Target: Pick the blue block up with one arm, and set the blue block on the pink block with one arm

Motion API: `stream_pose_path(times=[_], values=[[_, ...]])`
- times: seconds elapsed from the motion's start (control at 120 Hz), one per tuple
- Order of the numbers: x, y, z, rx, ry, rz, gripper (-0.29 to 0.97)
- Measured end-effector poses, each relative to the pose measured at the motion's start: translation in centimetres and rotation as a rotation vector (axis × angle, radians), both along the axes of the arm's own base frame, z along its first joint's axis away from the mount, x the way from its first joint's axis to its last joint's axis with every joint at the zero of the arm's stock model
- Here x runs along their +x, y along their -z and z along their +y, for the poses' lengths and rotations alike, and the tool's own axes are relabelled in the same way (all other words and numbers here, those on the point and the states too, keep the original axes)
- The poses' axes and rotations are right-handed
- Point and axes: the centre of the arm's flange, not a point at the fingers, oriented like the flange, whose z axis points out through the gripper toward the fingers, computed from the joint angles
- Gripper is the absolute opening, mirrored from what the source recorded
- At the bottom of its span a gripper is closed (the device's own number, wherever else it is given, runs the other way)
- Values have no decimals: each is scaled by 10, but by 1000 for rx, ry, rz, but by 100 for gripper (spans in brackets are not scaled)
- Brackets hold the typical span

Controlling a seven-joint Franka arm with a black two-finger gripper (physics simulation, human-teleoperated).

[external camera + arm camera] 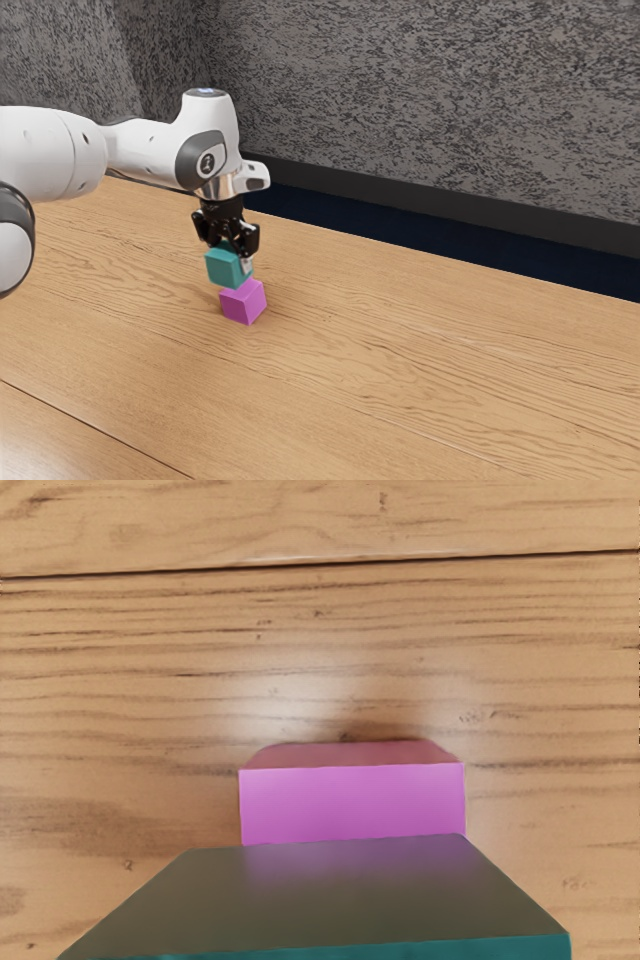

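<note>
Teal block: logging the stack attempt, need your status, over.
Gripper shut on teal block. Block just above pink block, offset to the exterior view's left; contact unclear. No obstruction seen.

Soft, even light falls from above on the counter, and its wood carries a mild sheen. The arm is bright on its upper shell and grey underneath. The speckled wall is dimmer, with a dark band along its foot. The pink block throws only a faint, short shadow. In the wrist view a pale glare patch lies on the wood just past it. The teal block has a shaded side, tinged pink nearest the pink block.
</note>
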Motion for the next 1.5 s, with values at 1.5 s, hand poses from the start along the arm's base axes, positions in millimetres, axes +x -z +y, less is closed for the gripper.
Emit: stream_pose_path(times=[1.5], values=[[-3,-6,1,-1,-17,-50,65]])
